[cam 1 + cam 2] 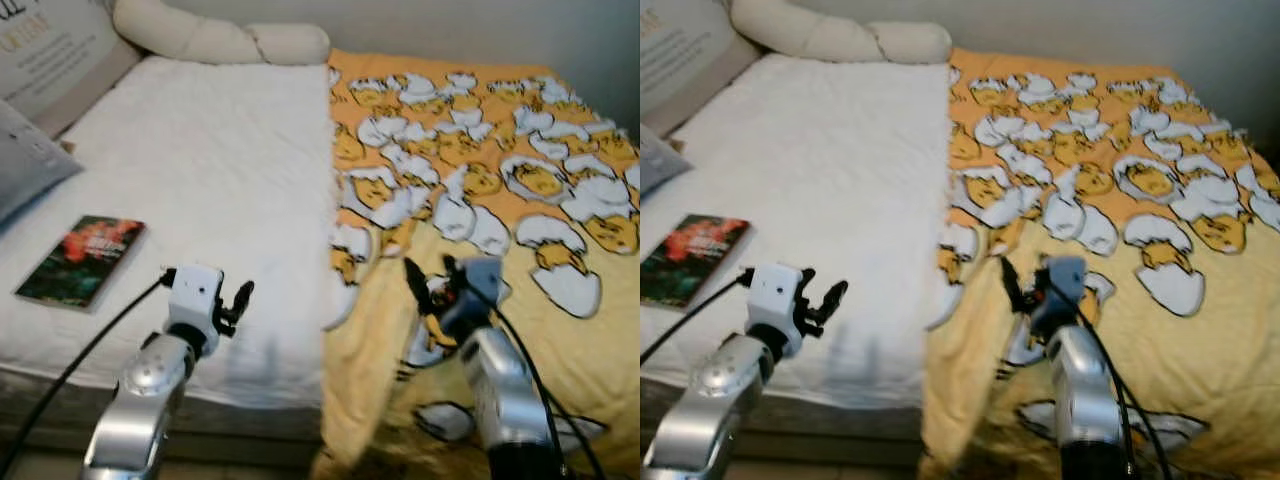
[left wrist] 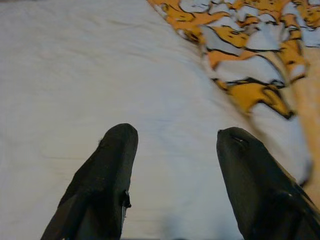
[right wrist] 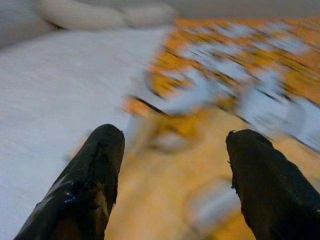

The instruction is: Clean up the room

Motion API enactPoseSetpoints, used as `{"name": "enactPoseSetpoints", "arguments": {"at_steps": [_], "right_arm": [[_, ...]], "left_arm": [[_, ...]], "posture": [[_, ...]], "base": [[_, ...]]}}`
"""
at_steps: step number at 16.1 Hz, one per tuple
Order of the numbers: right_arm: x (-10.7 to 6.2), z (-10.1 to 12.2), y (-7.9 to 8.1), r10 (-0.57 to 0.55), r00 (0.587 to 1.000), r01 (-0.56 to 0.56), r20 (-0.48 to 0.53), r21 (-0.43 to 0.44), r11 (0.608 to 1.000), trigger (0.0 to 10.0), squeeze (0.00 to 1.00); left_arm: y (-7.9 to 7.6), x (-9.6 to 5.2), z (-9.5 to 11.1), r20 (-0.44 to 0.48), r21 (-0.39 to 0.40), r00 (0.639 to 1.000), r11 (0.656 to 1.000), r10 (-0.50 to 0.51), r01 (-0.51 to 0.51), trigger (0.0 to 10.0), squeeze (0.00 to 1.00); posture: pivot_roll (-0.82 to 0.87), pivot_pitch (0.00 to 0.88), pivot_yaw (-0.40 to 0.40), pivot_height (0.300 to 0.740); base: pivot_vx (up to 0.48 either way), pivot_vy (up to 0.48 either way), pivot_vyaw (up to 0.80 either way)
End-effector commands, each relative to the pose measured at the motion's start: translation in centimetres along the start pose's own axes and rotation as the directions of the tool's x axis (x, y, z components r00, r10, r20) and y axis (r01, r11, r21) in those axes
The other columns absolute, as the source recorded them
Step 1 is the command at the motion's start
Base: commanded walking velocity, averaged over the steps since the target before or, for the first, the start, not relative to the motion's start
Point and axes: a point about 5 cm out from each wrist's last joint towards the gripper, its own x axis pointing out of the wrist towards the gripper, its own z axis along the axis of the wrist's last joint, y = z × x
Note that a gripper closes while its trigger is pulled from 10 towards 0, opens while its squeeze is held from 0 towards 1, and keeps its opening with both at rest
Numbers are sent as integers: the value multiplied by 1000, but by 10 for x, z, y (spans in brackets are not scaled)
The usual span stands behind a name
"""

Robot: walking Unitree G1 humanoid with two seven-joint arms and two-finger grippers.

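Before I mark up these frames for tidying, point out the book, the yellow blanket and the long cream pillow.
book [image 1: 82, 260]: left eye view, middle of its cover.
yellow blanket [image 1: 470, 180]: left eye view, patterned top.
long cream pillow [image 1: 215, 38]: left eye view, its middle.

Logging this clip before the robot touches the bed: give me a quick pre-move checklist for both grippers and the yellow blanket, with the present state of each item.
1. Left gripper open and holding nothing: ok; the wrist view shows its fingers spread over the white sheet.
2. Right gripper open and holding nothing: ok; its fingers are apart above the yellow blanket.
3. Blanket edge reachable: ok; its folded edge lies between the two grippers, near the bed's front.
4. Blanket covers the bed: not ok; it lies on the robot's right half, the white sheet bare on the left.
5. Book out of the blanket's way: not ok; it lies on the bare sheet, to the left.
6. Right wrist view sharp: not ok; blurred.
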Motion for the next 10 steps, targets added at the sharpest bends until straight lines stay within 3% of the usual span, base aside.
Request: {"name": "enactPoseSetpoints", "arguments": {"at_steps": [1, 2, 7, 10], "right_arm": [[0, 7, 3, -20, 1000, 21, 18, -20, 1000, 10000, 0], [-4, 8, 7, -20, 1000, 20, -16, -33, 999, 10000, 0], [-17, 9, -14, -205, 978, 204, -43, -18, 979, 10000, 0], [-16, 7, -6, -168, 984, 167, -54, -33, 985, 10000, 0]], "left_arm": [[1, -1, 5, 17, 17, 1000, 1000, 16, -16, 10000, 0], [3, -2, 5, 19, 14, 999, 1000, 27, -27, 10000, 0], [6, 0, 7, 28, 20, 997, 997, 75, -75, 10000, 0], [6, -1, 7, 25, 37, 997, 997, 72, -73, 10000, 0]], "posture": [[84, 0, -51, 740], [71, 0, -43, 740], [51, 0, -19, 740], [66, 0, -31, 740]], "base": [[0, -480, 0], [0, -480, 0], [0, -480, 0], [0, -480, 0]]}}
